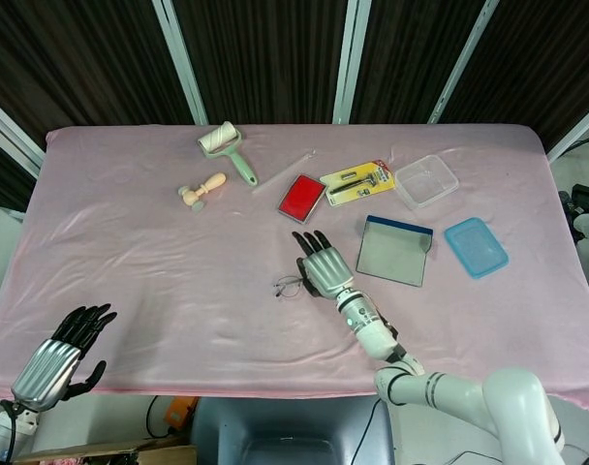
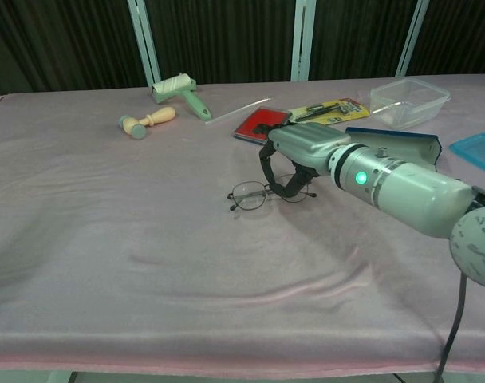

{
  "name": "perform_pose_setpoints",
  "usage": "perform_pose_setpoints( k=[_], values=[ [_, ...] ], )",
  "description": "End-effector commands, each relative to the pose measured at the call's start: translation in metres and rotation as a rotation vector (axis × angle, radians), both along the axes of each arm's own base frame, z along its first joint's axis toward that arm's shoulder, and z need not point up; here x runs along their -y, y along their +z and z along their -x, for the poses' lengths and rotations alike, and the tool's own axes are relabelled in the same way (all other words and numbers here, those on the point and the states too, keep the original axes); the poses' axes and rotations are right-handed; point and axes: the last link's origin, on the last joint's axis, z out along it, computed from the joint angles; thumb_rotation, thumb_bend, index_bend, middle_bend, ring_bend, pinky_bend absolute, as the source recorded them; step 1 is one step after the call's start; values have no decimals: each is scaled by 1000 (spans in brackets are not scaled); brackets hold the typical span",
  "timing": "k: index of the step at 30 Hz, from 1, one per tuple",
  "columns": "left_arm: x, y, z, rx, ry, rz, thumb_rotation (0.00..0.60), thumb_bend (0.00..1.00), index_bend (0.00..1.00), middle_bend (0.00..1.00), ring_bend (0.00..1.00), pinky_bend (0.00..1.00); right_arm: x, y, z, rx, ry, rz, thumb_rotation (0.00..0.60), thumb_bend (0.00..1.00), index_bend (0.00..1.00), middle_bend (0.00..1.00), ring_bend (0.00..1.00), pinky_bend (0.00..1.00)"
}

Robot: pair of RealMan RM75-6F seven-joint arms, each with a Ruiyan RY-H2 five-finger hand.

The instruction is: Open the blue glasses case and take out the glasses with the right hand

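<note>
right hand (image 2: pixel 294 159) pinches the glasses (image 2: pixel 262 194) low over the tabletop (image 2: pixel 107 239), left of the open blue glasses case (image 1: pixel 395 251); should set down gently, then release. left hand (image 1: pixel 57 360) idle, fingers apart.

A pink, slightly wrinkled cloth covered the tabletop (image 1: pixel 130 252). Toward the far edge lay a green-handled roller (image 1: pixel 227 148), a small wooden mallet (image 1: pixel 201 190), a thin clear stick (image 1: pixel 283 170), a red pad (image 1: pixel 301 198), a yellow carded tool pack (image 1: pixel 357 181) and a clear plastic box (image 1: pixel 426 180). Nearer the middle sat the open blue glasses case (image 1: pixel 395 250), a blue lid (image 1: pixel 476 246) to its right, and the glasses (image 2: pixel 254 194) to its left.
</note>
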Motion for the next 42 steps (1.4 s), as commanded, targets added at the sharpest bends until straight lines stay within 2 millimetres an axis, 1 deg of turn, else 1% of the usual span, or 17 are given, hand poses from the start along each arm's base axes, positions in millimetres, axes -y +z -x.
perform_pose_setpoints(
  k=[1, 10, 14, 17, 18, 20, 22, 24, 28, 30, 32, 34, 35, 38, 40, 41, 42],
  values=[
    [0, 0, 0, 0, 1, 1, 600, 446, 0, 0, 0, 0, 7, -10, -17, 22, -3, 25, 600, 582, 731, 81, 0, 0],
    [-1, -1, 1, -1, 2, 7, 600, 445, 0, 0, 0, 0, 17, -40, -50, 56, -40, 30, 600, 581, 725, 81, 0, 0],
    [-2, 0, 1, -1, 6, 10, 600, 445, 0, 0, 0, 0, 17, -51, -59, 47, -45, 26, 600, 582, 665, 83, 0, 0],
    [-3, 1, 2, -1, 10, 7, 600, 445, 0, 0, 0, 0, 18, -54, -59, 36, -48, 22, 600, 582, 502, 76, 0, 0],
    [-3, 1, 2, -1, 10, 5, 600, 446, 0, 0, 0, 0, 18, -55, -58, 28, -50, 23, 600, 582, 418, 63, 0, 0],
    [-3, 1, 3, 0, 11, 2, 600, 446, 0, 0, 0, 0, 19, -52, -57, 25, -53, 30, 600, 580, 302, 38, 0, 0],
    [-2, 1, 3, 0, 11, 3, 600, 446, 0, 0, 0, 0, 21, -48, -54, 34, -57, 33, 600, 576, 234, 24, 0, 0],
    [-2, 1, 2, -1, 9, 4, 600, 445, 0, 0, 0, 0, 22, -40, -49, 44, -55, 40, 600, 573, 219, 20, 0, 0],
    [-1, 1, 2, -3, 7, 5, 600, 446, 0, 0, 0, 0, 19, -11, -33, 72, -40, 50, 600, 572, 207, 6, 0, 0],
    [-1, 1, 2, -4, 6, 6, 600, 445, 0, 0, 0, 0, 10, 12, -16, 82, -39, 36, 600, 572, 179, 0, 0, 0],
    [0, 1, 2, -5, 5, 4, 600, 445, 0, 0, 0, 0, -6, 42, 6, 64, -52, 8, 600, 557, 160, 0, 0, 0],
    [0, 1, 1, -6, 5, 3, 600, 446, 0, 0, 0, 0, -26, 72, 28, 24, -66, -13, 600, 504, 139, 0, 0, 0],
    [0, 1, 1, -8, 4, 0, 600, 447, 0, 0, 0, 0, -42, 95, 44, -7, -79, -7, 600, 488, 131, 0, 0, 0],
    [1, 2, 1, -9, 5, -10, 600, 446, 0, 0, 0, 0, -82, 140, 78, -56, -108, 32, 600, 466, 111, 0, 0, 0],
    [2, 4, 1, -13, 7, -27, 600, 446, 0, 0, 0, 0, -105, 164, 103, -74, -138, 87, 600, 449, 99, 0, 0, 0],
    [2, 5, 1, -18, 9, -47, 600, 446, 0, 0, 0, 0, -125, 179, 124, -88, -169, 139, 600, 448, 97, 0, 0, 0],
    [1, 7, 1, -24, 10, -66, 600, 446, 0, 0, 0, 0, -135, 186, 134, -88, -177, 162, 600, 444, 94, 0, 0, 0]
  ],
)
